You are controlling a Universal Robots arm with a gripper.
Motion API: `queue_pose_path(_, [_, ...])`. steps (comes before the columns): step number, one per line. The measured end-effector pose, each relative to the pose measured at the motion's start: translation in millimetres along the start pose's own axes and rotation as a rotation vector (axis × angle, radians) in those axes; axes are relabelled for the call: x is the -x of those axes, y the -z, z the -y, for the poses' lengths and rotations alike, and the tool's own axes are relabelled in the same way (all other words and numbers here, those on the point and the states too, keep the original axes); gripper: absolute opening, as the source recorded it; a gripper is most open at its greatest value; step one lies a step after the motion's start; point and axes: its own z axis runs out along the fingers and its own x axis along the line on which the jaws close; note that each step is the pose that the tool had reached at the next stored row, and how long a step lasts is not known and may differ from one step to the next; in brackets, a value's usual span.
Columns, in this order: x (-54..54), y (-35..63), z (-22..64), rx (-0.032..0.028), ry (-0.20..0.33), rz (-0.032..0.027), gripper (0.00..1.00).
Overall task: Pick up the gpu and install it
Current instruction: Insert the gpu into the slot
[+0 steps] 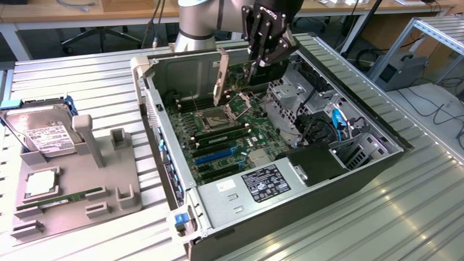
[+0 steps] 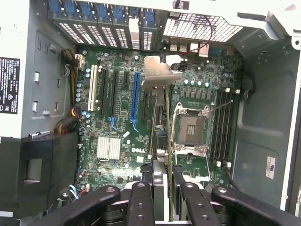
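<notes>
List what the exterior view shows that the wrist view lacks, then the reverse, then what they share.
Exterior view: a hard drive and a memory stick on a grey holder beside the computer case.
Wrist view: the vent mesh in the case's back wall and a white sticker on an inner wall.
Both: the gripper shut on the graphics card over the motherboard and its processor socket.
</notes>
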Motion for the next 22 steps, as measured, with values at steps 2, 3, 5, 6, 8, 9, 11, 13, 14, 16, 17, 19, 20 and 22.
queue_pose_path(2, [0.0,0.0,0.0,0.0002,0.008,-0.0003,0.27])
queue_pose_path(3, [0.0,0.0,0.0,0.0002,0.01,-0.0004,0.27])
queue_pose_path(5, [0.0,0.0,0.0,0.0004,0.014,-0.0005,0.27])
queue_pose_path(6, [0.0,0.0,0.0,0.0004,0.015,-0.0006,0.27])
queue_pose_path(8, [0.0,-0.1,0.0,0.0005,0.022,-0.0008,0.27])
queue_pose_path(9, [0.0,-0.1,0.0,0.0006,0.024,-0.0009,0.27])
queue_pose_path(11, [0.0,-0.1,0.0,0.0007,0.027,-0.001,0.27])
queue_pose_path(13, [0.0,-0.1,0.0,0.0008,0.032,-0.0012,0.27])
queue_pose_path(14, [0.0,-0.1,0.0,0.0009,0.034,-0.0013,0.27])
queue_pose_path(16, [0.0,-0.1,0.0,0.001,0.038,-0.0014,0.27])
queue_pose_path(17, [0.0,-0.1,0.0,0.001,0.04,-0.0014,0.27])
queue_pose_path(19, [0.0,-0.1,0.0,0.0011,0.044,-0.0016,0.27])
queue_pose_path(20, [0.0,-0.1,0.0,0.0012,0.045,-0.0017,0.27])
queue_pose_path(22, [0.0,-0.1,0.0,0.0013,0.051,-0.0019,0.27])
